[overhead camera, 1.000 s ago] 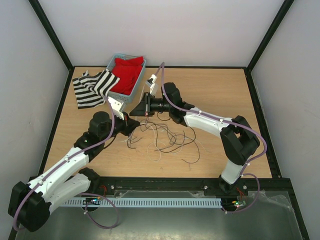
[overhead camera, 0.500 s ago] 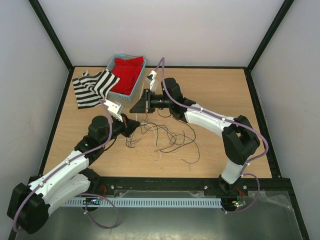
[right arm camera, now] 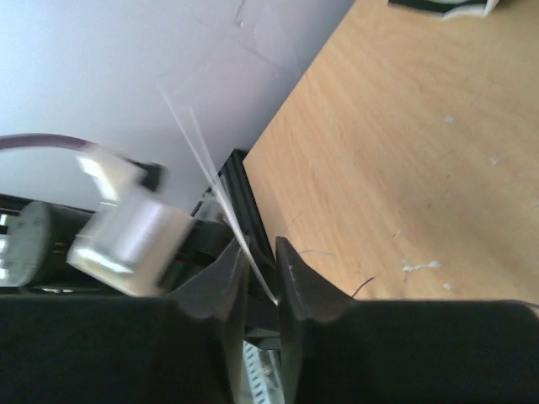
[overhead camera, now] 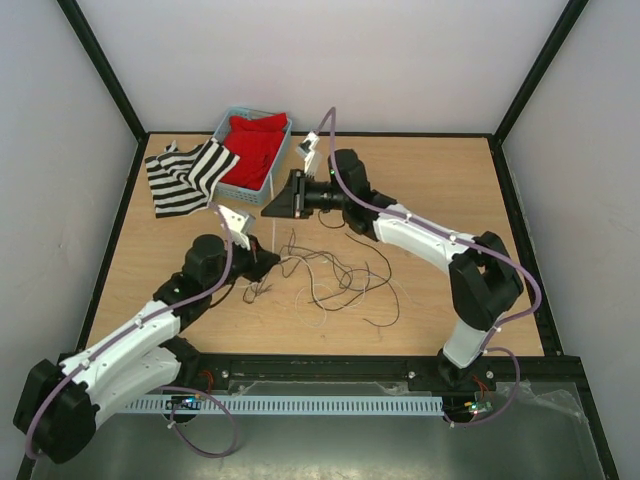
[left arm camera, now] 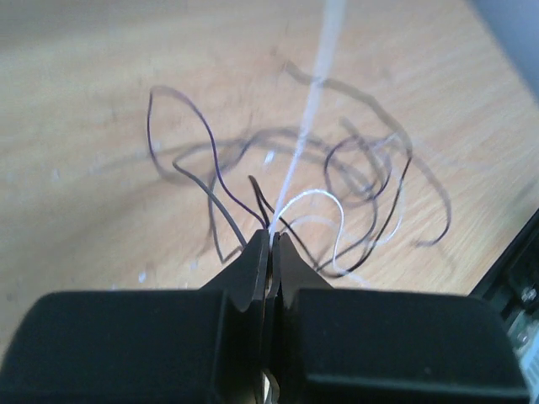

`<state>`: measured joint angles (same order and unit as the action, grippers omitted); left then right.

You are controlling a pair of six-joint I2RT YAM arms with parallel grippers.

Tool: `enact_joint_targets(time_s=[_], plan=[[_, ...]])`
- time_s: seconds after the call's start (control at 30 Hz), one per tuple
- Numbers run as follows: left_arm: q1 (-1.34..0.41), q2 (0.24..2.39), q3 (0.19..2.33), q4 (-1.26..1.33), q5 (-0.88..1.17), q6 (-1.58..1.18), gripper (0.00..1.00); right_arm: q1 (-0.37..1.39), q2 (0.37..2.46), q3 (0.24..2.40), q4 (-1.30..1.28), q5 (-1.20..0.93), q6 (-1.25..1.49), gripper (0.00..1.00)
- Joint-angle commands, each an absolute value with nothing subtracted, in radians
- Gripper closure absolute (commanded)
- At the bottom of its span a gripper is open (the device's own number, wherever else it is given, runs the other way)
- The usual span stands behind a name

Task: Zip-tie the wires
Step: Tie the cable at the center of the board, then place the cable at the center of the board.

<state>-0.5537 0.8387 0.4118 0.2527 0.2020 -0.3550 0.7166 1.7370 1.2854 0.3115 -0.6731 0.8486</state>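
Several wires (overhead camera: 330,275) met in the left gripper (left arm camera: 271,236), its jaws pinched shut on them over the table (left arm camera: 84,67), the rest looping loose beyond. Farther off, the right gripper (right arm camera: 261,248) held its jaws slightly apart around a pale zip-tie strip (right arm camera: 215,172); cinching well, I reckoned, needed a firm grip and one straight pull.

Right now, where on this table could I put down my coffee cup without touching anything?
Roomiest: the far right corner of the table, between the right arm and the frame. A smaller patch lies left, between the striped cloth and the left arm. The middle is crowded: wires, left gripper, right gripper, basket.
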Motion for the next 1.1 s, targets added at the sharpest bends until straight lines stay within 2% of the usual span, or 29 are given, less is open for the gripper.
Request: enact_joint_targets(time_s=[0.0, 0.17, 0.43, 0.57, 0.73, 1.07], plan=[[-0.563, 0.897, 0.436, 0.07, 0.211, -0.321, 1.0, 0.662, 1.606, 1.288, 0.406, -0.649, 0.751, 0.64], [-0.534, 0.965, 0.479, 0.069, 0.204, -0.335, 1.0, 0.599, 1.449, 1.156, 0.295, -0.51, 0.584, 0.4], [-0.446, 1.014, 0.511, 0.062, 0.2, -0.452, 0.99, 0.425, 1.231, 0.919, 0.204, -0.422, 0.458, 0.23], [-0.403, 1.069, 0.506, 0.055, 0.187, -0.527, 0.98, 0.364, 1.152, 0.811, 0.17, -0.392, 0.426, 0.2], [-0.413, 1.27, 0.571, 0.217, 0.325, -0.527, 1.0, 0.347, 1.094, 0.74, 0.138, -0.368, 0.37, 0.18], [-0.61, 1.641, 0.852, 0.276, 0.33, -0.504, 1.0, 0.243, 0.995, 0.715, 0.035, -0.326, 0.327, 0.13]])
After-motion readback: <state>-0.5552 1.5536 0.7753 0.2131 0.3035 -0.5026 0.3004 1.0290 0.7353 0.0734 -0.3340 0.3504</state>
